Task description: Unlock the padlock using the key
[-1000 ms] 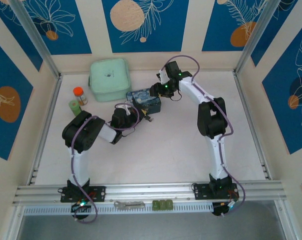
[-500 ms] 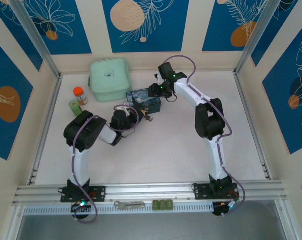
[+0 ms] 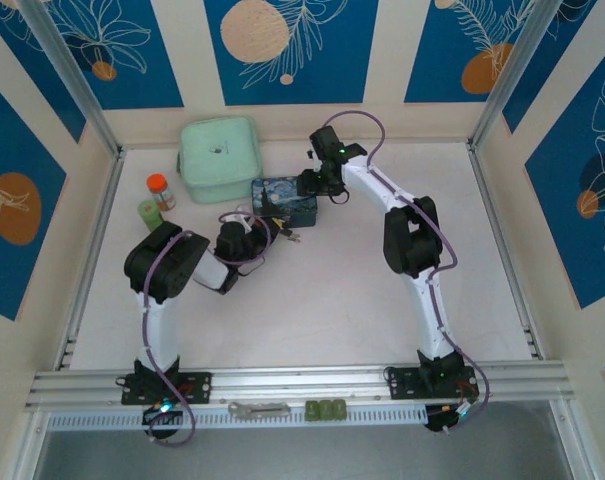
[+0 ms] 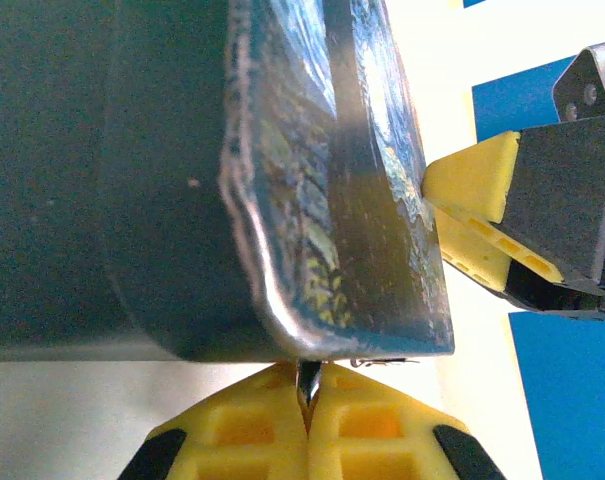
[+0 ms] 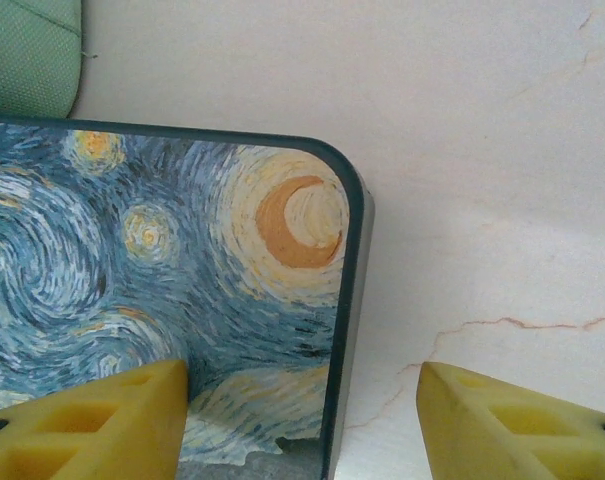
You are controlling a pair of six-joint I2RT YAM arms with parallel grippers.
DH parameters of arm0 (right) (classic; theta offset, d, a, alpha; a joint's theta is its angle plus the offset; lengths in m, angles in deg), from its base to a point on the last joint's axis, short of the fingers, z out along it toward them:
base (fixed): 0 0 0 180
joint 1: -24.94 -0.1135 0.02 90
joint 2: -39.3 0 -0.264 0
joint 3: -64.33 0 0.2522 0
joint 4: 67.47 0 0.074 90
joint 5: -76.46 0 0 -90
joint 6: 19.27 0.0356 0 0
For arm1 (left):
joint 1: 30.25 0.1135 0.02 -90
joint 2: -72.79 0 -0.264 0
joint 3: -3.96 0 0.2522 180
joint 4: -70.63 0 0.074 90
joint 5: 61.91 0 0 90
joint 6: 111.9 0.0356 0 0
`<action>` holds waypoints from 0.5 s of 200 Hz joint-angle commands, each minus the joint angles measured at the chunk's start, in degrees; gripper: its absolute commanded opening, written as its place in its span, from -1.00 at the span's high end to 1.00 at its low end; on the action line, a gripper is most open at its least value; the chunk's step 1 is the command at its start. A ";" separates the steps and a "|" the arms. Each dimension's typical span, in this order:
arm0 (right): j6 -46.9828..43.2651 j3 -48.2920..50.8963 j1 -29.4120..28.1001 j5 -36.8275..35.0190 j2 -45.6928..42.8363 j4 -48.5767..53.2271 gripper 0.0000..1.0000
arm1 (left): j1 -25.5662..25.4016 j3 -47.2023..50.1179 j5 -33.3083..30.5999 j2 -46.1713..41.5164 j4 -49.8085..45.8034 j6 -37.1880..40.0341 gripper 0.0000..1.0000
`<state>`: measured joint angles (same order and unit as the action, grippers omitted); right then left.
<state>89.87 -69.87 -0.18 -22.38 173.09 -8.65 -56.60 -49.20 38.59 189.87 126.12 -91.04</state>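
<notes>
Two yellow pads (image 4: pixel 244 430) of the left pincer (image 4: pixel 307 400) pinch a metal sliver (image 4: pixel 308 377).

Top camera sits above and behind my bases, looking down over the whole table (image 3: pixel 332 290). Left wrist camera peers past my left gripper (image 4: pixel 307 395), pressed close to the tin box (image 4: pixel 182 150) side. Right wrist camera stares down past my right gripper (image 5: pixel 300 390), close on its lid. All three views share that tin box.
</notes>
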 commanded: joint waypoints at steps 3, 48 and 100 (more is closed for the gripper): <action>-1.68 0.77 1.28 -7.48 4.54 7.46 -0.21 | 2.36 2.15 -1.01 -0.45 -0.40 -0.30 1.00; -1.55 2.36 2.18 -7.48 4.19 6.94 -0.19 | 5.44 5.17 1.07 -2.91 -1.01 0.65 1.00; -1.59 1.95 2.30 -7.51 4.45 6.62 -0.16 | 6.72 6.52 1.12 -3.16 0.50 0.17 1.00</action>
<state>89.17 -70.07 -0.29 -20.92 173.18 -7.65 -52.66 -44.37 42.53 186.94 127.19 -90.82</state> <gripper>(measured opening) 0.586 0.060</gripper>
